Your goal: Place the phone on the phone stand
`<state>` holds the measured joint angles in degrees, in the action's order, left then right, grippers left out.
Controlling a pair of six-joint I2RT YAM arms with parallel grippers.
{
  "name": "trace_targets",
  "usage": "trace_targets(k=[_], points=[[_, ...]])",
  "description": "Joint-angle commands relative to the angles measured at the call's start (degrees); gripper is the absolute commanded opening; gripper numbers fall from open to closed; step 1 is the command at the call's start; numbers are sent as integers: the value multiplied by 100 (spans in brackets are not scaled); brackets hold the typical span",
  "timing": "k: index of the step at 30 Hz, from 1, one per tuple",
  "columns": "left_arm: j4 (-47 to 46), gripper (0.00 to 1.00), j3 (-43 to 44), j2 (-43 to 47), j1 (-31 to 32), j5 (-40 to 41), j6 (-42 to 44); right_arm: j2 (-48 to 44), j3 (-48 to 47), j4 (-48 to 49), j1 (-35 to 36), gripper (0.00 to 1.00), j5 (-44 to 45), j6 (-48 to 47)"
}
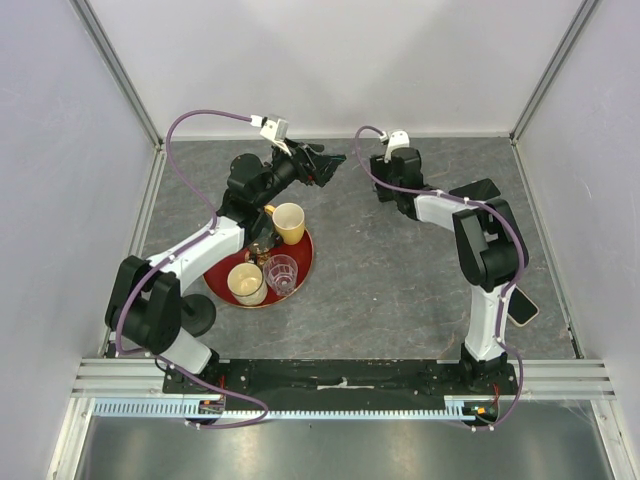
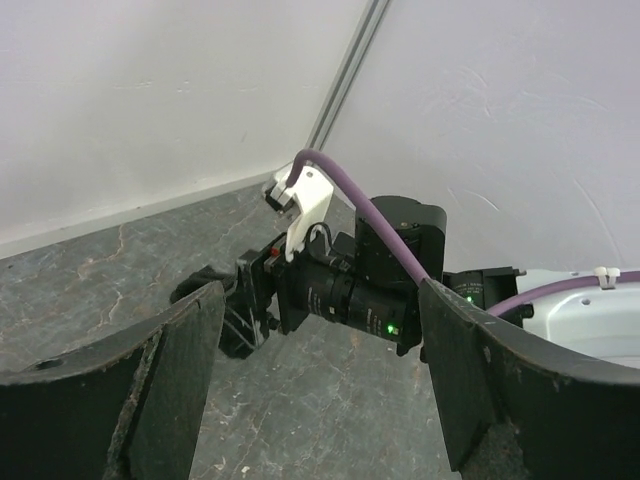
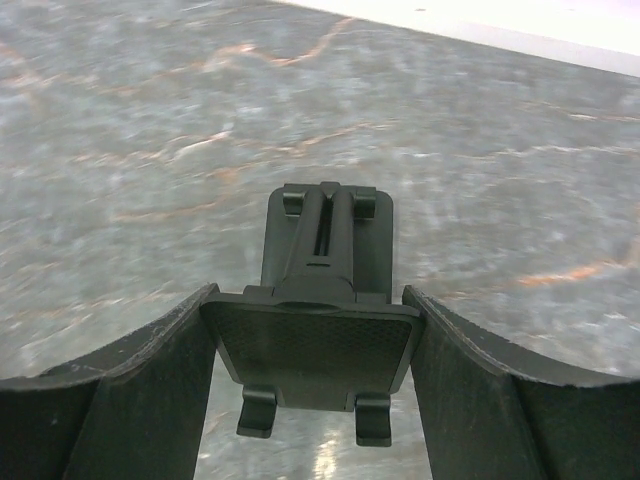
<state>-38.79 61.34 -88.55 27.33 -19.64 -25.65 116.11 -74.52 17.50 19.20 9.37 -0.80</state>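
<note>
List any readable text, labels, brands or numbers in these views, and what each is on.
No readable text in any view.
the phone stand: plain black, no markings visible.
the phone: too small to show any print.

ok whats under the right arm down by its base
The phone lies flat on the table, one end poking out past the right arm. The arm covers its other end, so that part cannot be seen.

On the counter (image 1: pixel 400 290), phone stand (image 3: pixel 318 335) at the far middle between the right fingers (image 3: pixel 150 400), tray (image 1: pixel 306 262) holding cups (image 1: pixel 289 222) at the left under the left arm (image 1: pixel 200 250), phone (image 1: pixel 524 308) at the near right beside the right arm (image 1: pixel 488 300).
</note>
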Motion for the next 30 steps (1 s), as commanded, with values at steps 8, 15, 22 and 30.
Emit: trace_targets(k=[8,15,22,30], points=[[-419,83,326,-232,-105,-391,-335,323,-1072,114,-786,0,971,545],[-516,82,414,-338,-123,-620,-494,877,-2092,-247,-979,0,840,291],[-656,82,510,-654,-149,-708,-678,1124,-2199,-343,-1217,0,-83,230],[-999,80,616,-918,-176,-1121,-1152,992,-1714,9,-1516,0,-822,124]])
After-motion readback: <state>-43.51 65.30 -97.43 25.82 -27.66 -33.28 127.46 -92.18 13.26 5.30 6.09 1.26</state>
